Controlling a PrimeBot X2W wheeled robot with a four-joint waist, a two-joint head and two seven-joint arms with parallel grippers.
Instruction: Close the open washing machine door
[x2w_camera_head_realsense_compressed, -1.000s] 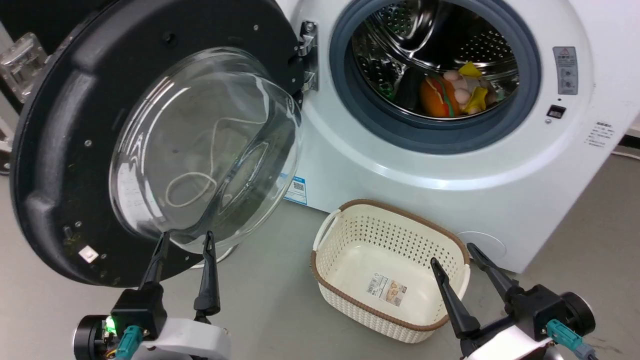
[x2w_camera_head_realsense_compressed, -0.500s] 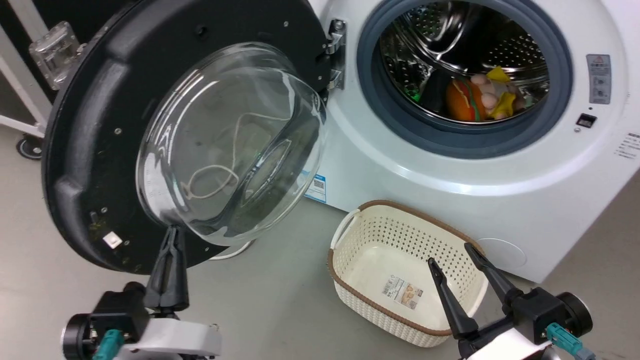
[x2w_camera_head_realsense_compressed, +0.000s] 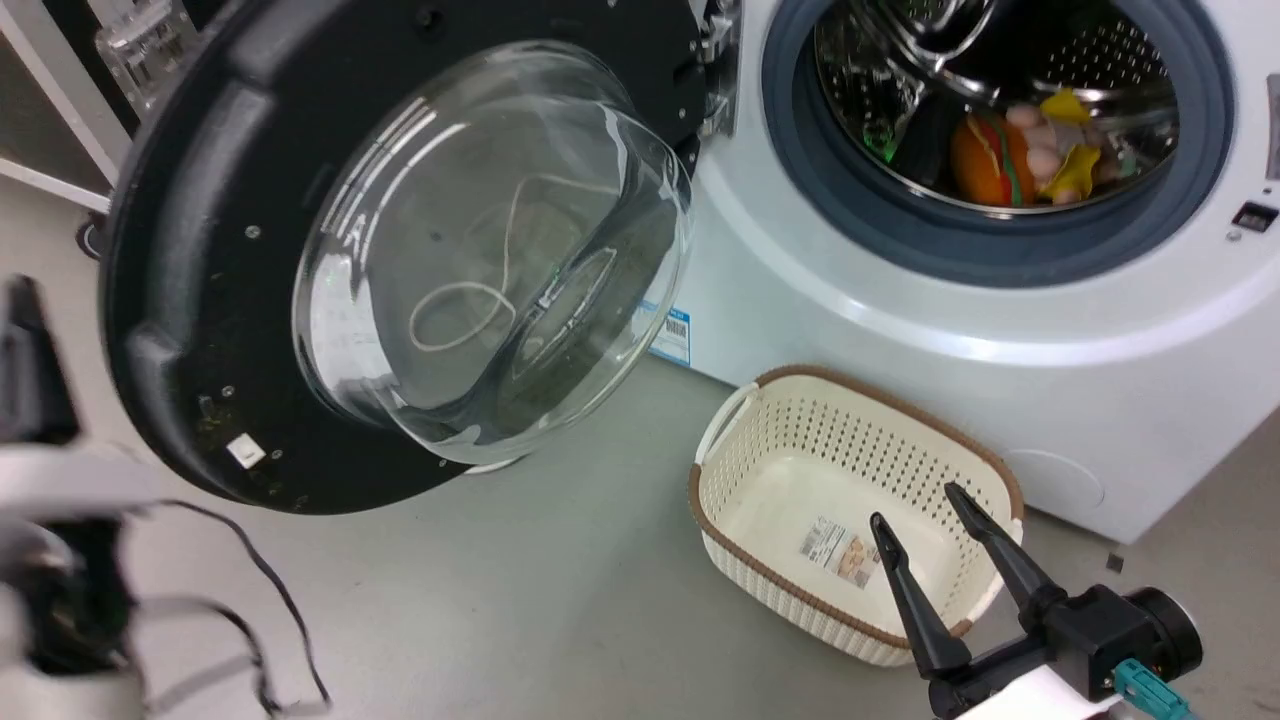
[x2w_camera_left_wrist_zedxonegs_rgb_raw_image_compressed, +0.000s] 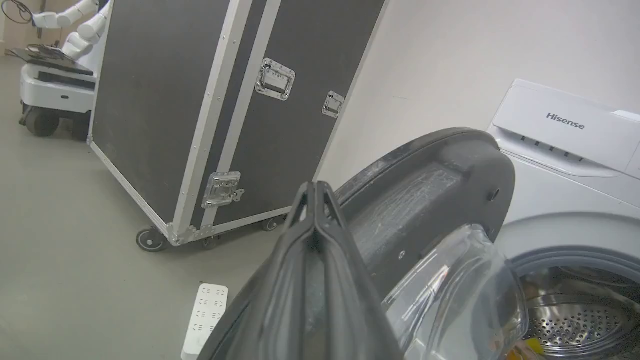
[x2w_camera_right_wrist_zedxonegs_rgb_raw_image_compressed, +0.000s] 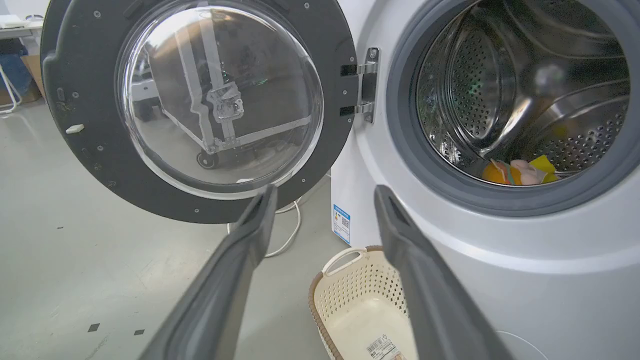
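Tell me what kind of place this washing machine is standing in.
Probably a robotics lab or test space, not a home: a wheeled black flight case stands near the washing machine, another wheeled robot sits beyond it, on bare grey floor.

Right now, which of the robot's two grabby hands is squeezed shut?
The left gripper: its two dark fingers are pressed together, close to the washing machine door. The right gripper has its fingers spread apart, near the cream basket.

one washer, one door, one basket
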